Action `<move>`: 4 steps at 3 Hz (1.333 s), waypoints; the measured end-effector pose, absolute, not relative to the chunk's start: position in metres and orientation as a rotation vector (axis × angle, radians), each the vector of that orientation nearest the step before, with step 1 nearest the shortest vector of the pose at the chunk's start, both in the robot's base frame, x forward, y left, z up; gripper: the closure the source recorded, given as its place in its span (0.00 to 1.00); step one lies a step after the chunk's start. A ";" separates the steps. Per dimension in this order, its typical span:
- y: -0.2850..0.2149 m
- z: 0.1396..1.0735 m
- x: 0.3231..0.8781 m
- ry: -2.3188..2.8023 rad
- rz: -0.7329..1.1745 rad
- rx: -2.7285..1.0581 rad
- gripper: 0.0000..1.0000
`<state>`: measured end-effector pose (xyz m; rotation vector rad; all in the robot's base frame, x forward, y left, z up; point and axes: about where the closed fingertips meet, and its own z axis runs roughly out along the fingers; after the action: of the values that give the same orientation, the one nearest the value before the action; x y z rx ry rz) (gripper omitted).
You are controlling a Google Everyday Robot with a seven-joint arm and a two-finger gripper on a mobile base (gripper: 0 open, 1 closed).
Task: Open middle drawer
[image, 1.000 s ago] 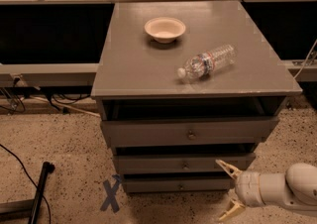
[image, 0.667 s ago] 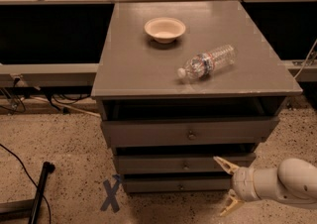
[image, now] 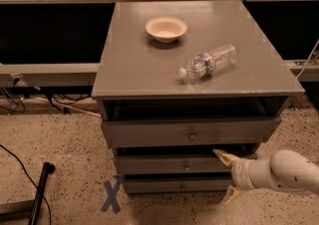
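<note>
While a cream bowl (image: 166, 28) sits upright near the tabletop's (image: 134, 69) back edge, the middle drawer (image: 164, 165) sits below the top drawer (image: 149, 133), its inside hidden. A clear bottle (image: 209, 62) lies on its side toward the front right corner. The gripper (image: 227, 175) hangs at the middle drawer's right end, fingers spread wide.

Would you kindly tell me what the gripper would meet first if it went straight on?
Likely the middle drawer front, near its knob: the open gripper, low on the picture's right, points left at it. Depth is unclear.
</note>
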<state>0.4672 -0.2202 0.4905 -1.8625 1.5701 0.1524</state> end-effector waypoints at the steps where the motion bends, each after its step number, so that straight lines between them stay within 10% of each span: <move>1: -0.235 0.475 0.487 1.579 0.116 -1.895 0.00; 4: -0.274 0.443 0.532 1.700 -0.081 -1.839 0.00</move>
<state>0.5320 -0.2741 0.4427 -1.8389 1.7002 -0.0811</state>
